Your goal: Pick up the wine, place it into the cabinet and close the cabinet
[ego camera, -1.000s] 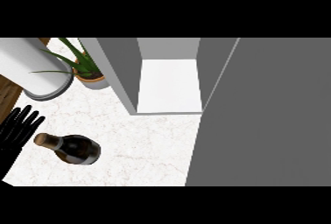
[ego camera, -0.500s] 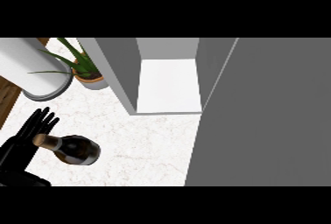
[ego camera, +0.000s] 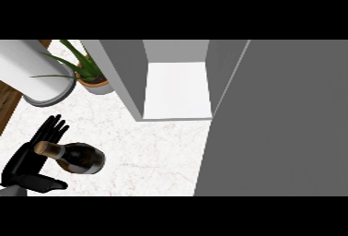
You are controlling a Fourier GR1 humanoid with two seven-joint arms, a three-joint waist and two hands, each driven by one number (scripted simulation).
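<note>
The wine bottle (ego camera: 78, 158) stands dark and upright on the white marble counter at the lower left, its cork-coloured top (ego camera: 48, 148) toward the left. My left hand (ego camera: 27, 161) is right beside the neck, fingers straight behind it and thumb (ego camera: 46, 183) spread in front, not curled round it. The cabinet (ego camera: 175, 90) stands open at the top centre, with a bare white floor inside. Its grey door (ego camera: 285, 120) swings out and fills the right side. My right hand shows nowhere.
A white cylinder (ego camera: 34, 69) lies at the upper left, with a potted green plant (ego camera: 89, 77) between it and the cabinet's left wall (ego camera: 129, 73). A strip of wood (ego camera: 7, 101) runs along the left edge. Marble counter (ego camera: 149, 152) lies between bottle and cabinet.
My left hand has come in from the left edge and up to the bottle's neck. The bottle and cabinet door have not moved.
</note>
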